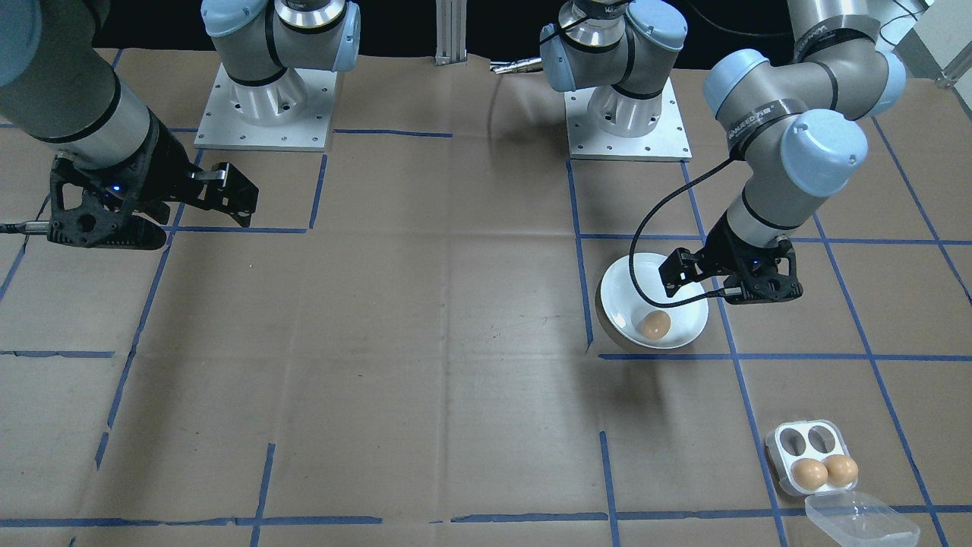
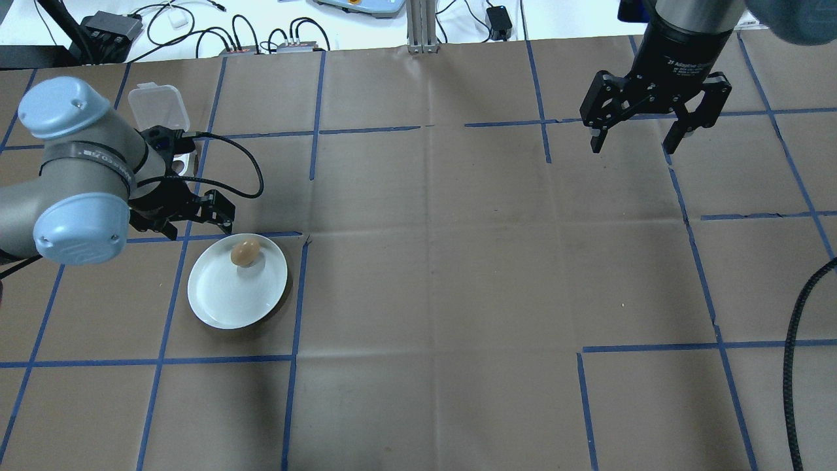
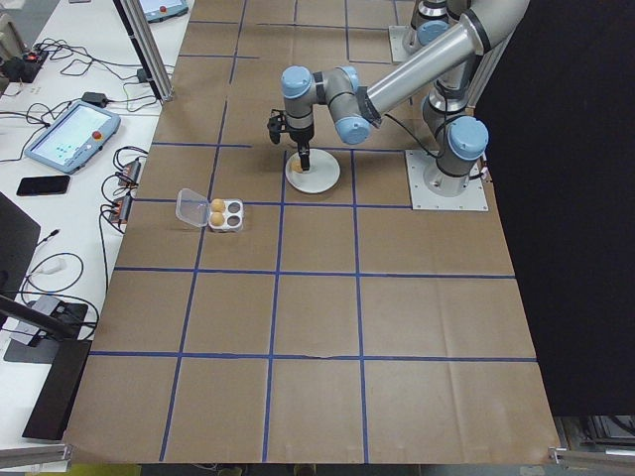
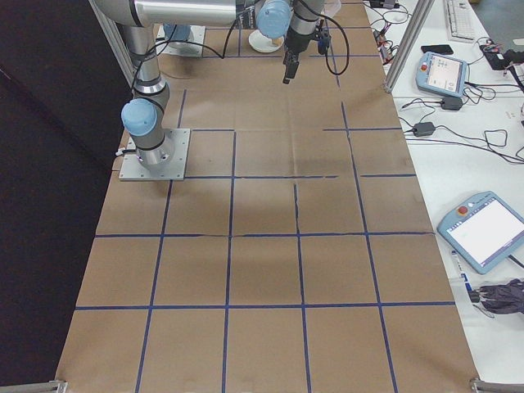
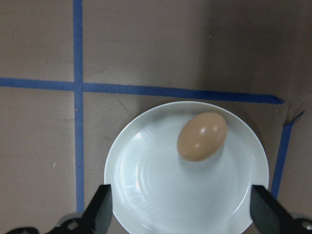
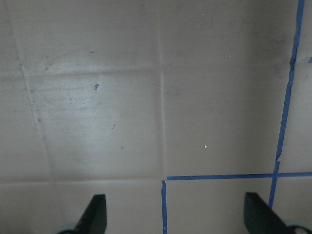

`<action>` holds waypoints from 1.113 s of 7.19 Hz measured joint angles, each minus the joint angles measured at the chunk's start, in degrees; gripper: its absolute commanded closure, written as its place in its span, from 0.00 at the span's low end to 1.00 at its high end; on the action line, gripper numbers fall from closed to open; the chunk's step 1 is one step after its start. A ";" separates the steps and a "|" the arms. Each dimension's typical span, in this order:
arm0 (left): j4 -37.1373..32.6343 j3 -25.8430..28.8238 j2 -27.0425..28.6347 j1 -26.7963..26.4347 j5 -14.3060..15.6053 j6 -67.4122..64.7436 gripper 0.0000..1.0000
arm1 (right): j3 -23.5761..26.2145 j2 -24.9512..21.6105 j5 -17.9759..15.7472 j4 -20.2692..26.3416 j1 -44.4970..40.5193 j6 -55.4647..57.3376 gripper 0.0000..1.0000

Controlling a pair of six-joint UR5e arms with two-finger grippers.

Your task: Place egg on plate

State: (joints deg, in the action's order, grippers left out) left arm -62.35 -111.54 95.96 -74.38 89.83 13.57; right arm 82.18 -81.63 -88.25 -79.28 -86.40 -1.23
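White plate (image 2: pixel 222 301) is seen at left of overhead view on the paper-covered desk (image 2: pixel 431 275), w/ the brown egg (image 2: pixel 246 252) lying loose inside, near the far rim. Left hand (image 2: pixel 189 219) is held just beyond that rim, fingers apart, nothing gripped. Far right, right hand (image 2: pixel 633 140) is held above bare desk, fingers also spread, empty. Risk as judged: egg could be rolled off by a clipped rim during left arm retreat.
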 measured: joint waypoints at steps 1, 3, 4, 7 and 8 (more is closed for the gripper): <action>-3.18 4.91 0.88 0.59 0.02 4.67 0.00 | 0.00 -0.01 -0.01 0.00 0.00 0.00 0.00; -6.89 16.28 6.88 2.92 -0.10 13.84 0.00 | 0.00 -0.01 -0.05 0.00 0.00 0.00 0.00; -7.62 20.42 10.03 4.58 -0.30 17.87 0.00 | 0.00 0.00 -0.02 0.00 0.00 0.00 0.00; -4.71 24.58 16.12 6.93 -0.64 45.73 0.00 | 0.00 0.00 -0.01 0.00 0.00 0.00 0.00; -2.23 25.06 17.87 7.52 -0.66 55.08 0.00 | 0.00 -0.01 0.00 0.00 0.00 0.00 0.00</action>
State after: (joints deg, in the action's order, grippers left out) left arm -64.57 -86.48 113.83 -66.87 89.16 68.65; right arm 82.18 -81.64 -88.25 -79.28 -86.40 -1.23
